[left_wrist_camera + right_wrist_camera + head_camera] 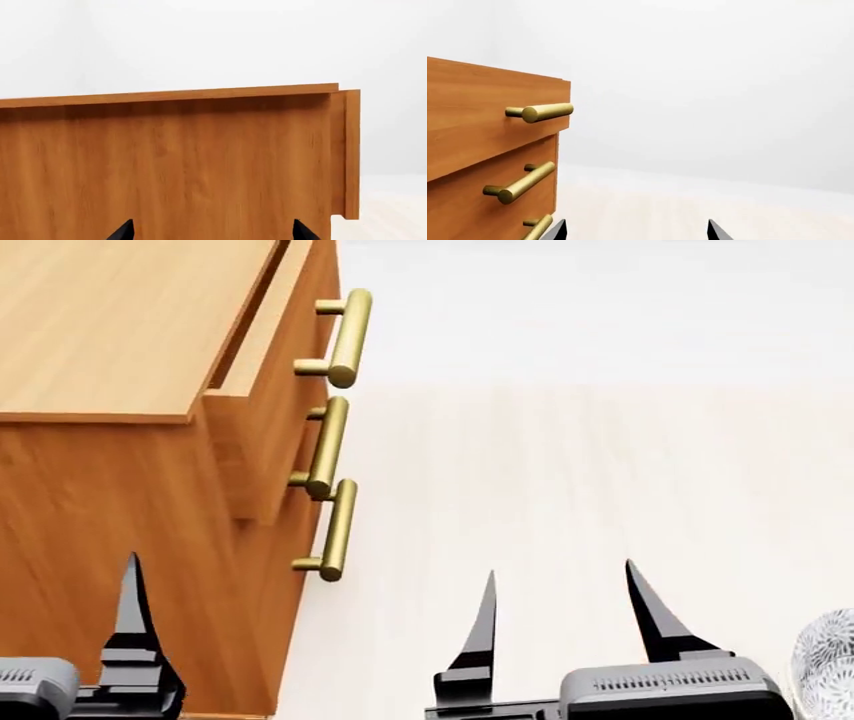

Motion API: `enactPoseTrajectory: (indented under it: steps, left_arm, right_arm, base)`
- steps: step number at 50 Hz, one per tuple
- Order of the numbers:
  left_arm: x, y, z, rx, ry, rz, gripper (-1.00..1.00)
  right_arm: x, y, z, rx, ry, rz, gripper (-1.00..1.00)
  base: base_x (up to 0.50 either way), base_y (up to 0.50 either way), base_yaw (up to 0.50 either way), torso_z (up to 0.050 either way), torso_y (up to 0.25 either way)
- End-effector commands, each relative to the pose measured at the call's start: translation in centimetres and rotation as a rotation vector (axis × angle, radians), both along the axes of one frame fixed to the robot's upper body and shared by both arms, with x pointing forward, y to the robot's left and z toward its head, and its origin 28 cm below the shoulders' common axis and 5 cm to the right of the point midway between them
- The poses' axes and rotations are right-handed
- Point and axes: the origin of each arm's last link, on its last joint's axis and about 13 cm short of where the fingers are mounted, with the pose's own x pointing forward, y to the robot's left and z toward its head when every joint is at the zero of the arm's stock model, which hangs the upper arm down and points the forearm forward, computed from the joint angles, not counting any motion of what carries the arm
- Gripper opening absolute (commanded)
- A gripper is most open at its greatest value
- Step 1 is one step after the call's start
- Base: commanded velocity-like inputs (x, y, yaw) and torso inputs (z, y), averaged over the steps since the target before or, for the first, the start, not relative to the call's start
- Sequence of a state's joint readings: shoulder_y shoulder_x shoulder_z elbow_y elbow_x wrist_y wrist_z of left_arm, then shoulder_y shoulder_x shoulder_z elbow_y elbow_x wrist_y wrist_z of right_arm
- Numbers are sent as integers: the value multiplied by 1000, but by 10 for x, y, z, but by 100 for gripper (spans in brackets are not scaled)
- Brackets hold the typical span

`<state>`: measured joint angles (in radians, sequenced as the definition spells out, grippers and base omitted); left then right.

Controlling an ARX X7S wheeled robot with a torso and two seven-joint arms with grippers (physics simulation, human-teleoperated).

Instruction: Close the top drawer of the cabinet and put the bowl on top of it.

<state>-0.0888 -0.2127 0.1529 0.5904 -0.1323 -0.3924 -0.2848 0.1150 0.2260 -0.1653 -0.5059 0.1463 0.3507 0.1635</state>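
One cabinet (94,490) stands at the left of the head view, with three drawer fronts and three brass bar handles stacked down its front face. The top drawer (260,335) is pulled partway out, its front standing proud of the two lower drawers and a gap showing between it and the cabinet's flat top. Its handle (347,338) is the uppermost; the middle handle (324,448) and bottom handle (336,530) sit on the drawers below.

One bowl (827,665) shows only as a patterned white sliver at the lower right edge of the head view, on the pale floor (574,470), well apart from the cabinet.

There are two grippers. The right gripper (561,610) has its fingers spread wide, holding and touching nothing, over open floor. Of the left gripper (212,231), the left wrist view shows two fingertips set wide apart and empty, facing the cabinet's side panel.
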Motion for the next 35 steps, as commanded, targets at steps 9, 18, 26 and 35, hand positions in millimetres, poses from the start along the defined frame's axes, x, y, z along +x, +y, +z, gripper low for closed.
enactPoseTrajectory:
  steps: [9, 18, 26, 35]
  left_arm:
    - [-1, 0, 1, 2, -2, 1, 100]
    - [-1, 1, 2, -1, -3, 3, 100]
    - [-4, 1, 5, 5, -3, 1, 100]
    - [-3, 2, 4, 2, 0, 2, 100]
  right_arm:
    - [0, -1, 1, -5, -2, -3, 100]
    - [1, -1, 3, -12, 0, -7, 100]
    - [114, -16, 56, -266, 201, 109, 100]
    - [126, -18, 92, -274, 98, 88, 100]
  base:
    - [500, 0, 0, 0, 0]
    - [500, 0, 0, 0, 0]
    - [0, 0, 0, 0, 0]
    - [0, 0, 0, 0, 0]
